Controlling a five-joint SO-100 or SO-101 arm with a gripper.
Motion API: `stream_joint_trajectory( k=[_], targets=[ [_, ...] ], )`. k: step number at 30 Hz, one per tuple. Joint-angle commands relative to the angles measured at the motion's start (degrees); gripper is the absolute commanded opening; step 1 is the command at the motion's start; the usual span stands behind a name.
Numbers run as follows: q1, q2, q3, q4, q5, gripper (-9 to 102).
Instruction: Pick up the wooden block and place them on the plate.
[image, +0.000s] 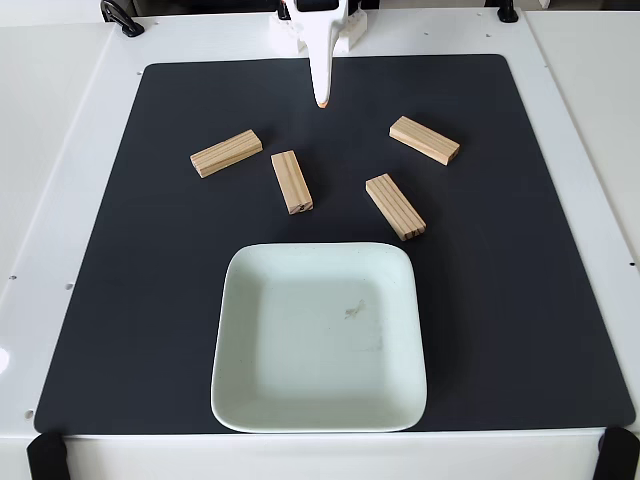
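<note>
Nearest the camera in the fixed view, two black clamps (45, 455) sit at the bottom corners of the white tabletop (60, 200), one at the left and one at the right. Just beyond them begins the dark mat (520, 300) that covers most of the surface. On its near half rests the plate (240, 400), a pale mint-white square dish with rounded corners and a shallow raised rim; a small smudge marks its centre, and nothing lies in it.

Past the plate's far edge, four wooden blocks lie flat on the mat, all apart from one another and from the plate. Closest to the plate is the lower right block (395, 206), angled with its near end toward the right. To its left lies the centre block (291, 181), nearly lengthwise to the camera. Further left is the left block (226, 153), tilted up to the right. Farthest on the right is the upper right block (424, 139), slanting down to the right.

Beyond all of them, at the mat's far edge, the white gripper (321, 100) points down toward the mat, its tip orange-tinted. Its fingers look pressed together into one narrow point, holding nothing, well apart from every block.
</note>
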Motion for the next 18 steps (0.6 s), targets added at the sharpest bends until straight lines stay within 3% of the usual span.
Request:
stream_joint_trajectory(
  k=[1,18],
  targets=[
    [-0.18,0.09,-0.09,-0.44,-0.35,0],
    [-0.26,0.09,-0.09,-0.44,-0.18,0]
  ],
)
